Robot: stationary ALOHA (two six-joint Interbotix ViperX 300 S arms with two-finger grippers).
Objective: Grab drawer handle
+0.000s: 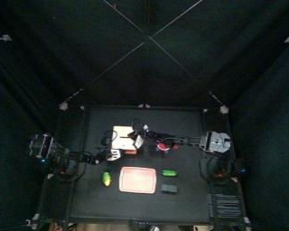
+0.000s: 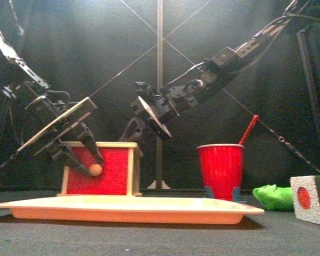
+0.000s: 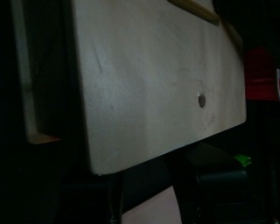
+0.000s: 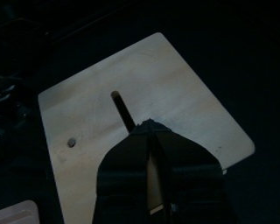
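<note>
The cream-white drawer unit point(image 2: 109, 170) with its red front stands left of middle behind the tray, and its small round drawer handle point(image 2: 95, 169) sticks out of that front. My left gripper point(image 2: 76, 150) hangs down over the unit's upper front edge, fingers apart, one fingertip just above the handle. The left wrist view is filled by the unit's cream top point(image 3: 154, 79). My right gripper point(image 4: 149, 131) hovers over the same top point(image 4: 178, 83) with its jaws pressed together; in the front view the right gripper point(image 2: 143, 120) hangs above and behind the unit.
A flat pink tray point(image 2: 123, 208) lies along the table's front. A red cup point(image 2: 220, 168) with a straw stands right of middle, then a green object point(image 2: 274, 195) and a grey block with a red dot point(image 2: 310, 198). From above, the tray point(image 1: 137, 179) lies in front of the drawer unit point(image 1: 120, 137).
</note>
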